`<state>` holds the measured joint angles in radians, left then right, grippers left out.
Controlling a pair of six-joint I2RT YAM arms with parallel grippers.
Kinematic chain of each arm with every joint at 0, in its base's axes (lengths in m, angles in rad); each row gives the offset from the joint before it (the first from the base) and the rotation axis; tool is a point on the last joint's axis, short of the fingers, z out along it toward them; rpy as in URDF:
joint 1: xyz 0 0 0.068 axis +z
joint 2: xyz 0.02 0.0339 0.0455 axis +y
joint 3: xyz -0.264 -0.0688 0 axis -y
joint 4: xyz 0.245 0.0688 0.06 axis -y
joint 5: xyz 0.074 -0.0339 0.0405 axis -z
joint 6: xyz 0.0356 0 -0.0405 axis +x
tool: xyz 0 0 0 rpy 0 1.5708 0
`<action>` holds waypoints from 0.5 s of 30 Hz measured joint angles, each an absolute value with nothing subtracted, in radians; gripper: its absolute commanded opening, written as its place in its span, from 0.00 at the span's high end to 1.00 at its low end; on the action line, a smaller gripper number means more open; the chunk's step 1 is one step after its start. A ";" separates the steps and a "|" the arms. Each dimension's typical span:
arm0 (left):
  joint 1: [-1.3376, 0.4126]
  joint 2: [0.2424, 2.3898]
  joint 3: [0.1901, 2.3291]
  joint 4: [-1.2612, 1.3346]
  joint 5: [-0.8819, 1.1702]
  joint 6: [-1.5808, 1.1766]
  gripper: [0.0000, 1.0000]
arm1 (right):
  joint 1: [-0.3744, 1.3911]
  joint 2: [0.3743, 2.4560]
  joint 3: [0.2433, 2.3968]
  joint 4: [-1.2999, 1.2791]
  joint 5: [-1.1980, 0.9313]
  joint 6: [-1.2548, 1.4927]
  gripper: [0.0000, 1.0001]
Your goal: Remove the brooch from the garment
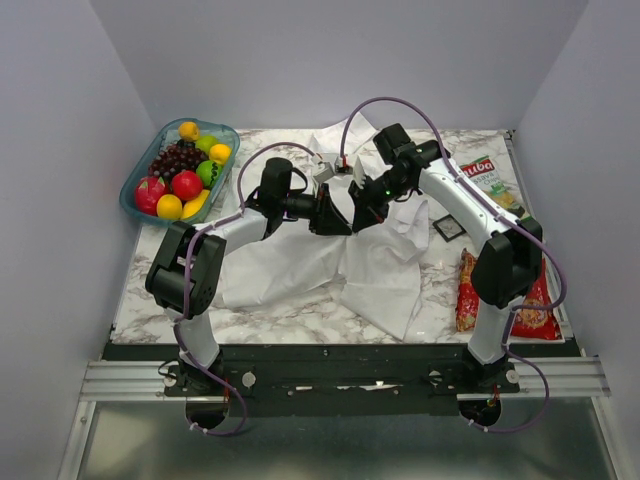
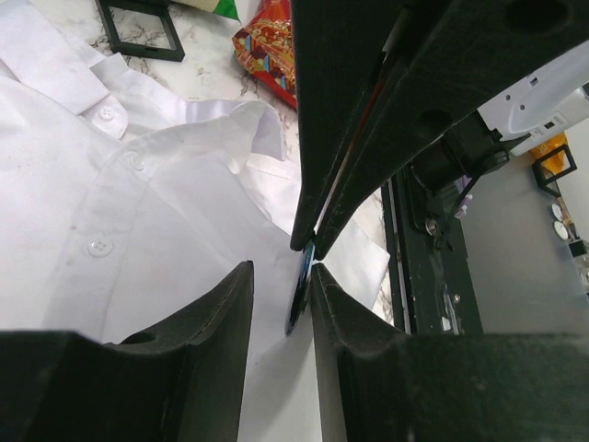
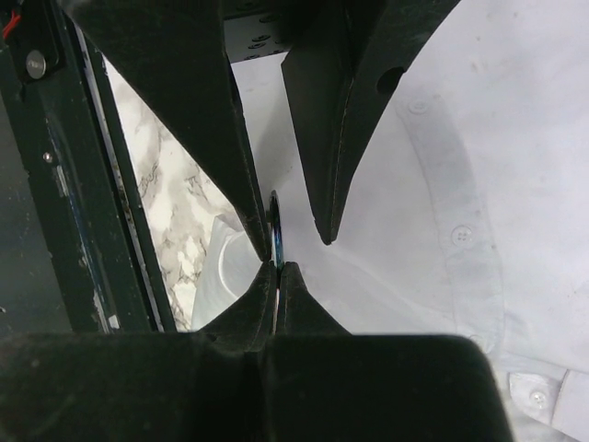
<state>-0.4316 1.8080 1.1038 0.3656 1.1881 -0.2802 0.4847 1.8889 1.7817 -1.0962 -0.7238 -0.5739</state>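
Observation:
The white shirt (image 1: 290, 265) lies spread on the marble table, its button placket showing in the left wrist view (image 2: 101, 239) and in the right wrist view (image 3: 451, 184). Both grippers meet tip to tip above its middle. My right gripper (image 3: 277, 267) is shut on the rim of the dark-blue brooch (image 3: 275, 226), seen edge-on. In the left wrist view the brooch (image 2: 298, 299) hangs from the right gripper (image 2: 308, 244), between the jaws of my open left gripper (image 2: 281, 267) and against one finger. In the top view the left gripper (image 1: 335, 213) and right gripper (image 1: 362, 212) hide the brooch.
A tray of toy fruit (image 1: 135, 195) stands at the back left. A small black square frame (image 1: 448, 228) lies right of the shirt, with red snack bags (image 1: 468, 290) near the right arm's base and a green-and-white packet (image 1: 485, 175) at the back right.

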 measured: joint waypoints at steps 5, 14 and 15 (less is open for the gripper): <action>-0.432 1.808 1.125 0.290 1.182 -0.213 0.63 | 0.482 1.897 1.782 -1.092 -0.728 -0.568 1.00; -0.432 1.799 1.139 0.180 1.146 -0.115 0.69 | 0.477 1.909 1.782 -1.091 -0.730 -0.565 0.99; -0.432 1.797 1.139 0.178 1.137 -0.116 0.70 | 0.476 1.910 1.782 -1.089 -0.731 -0.565 1.00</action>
<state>-0.4324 1.7969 1.1389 0.1783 1.1374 -0.1158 0.4763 1.9099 1.7817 -1.0885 -0.7307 -0.5648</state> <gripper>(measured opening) 0.327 0.015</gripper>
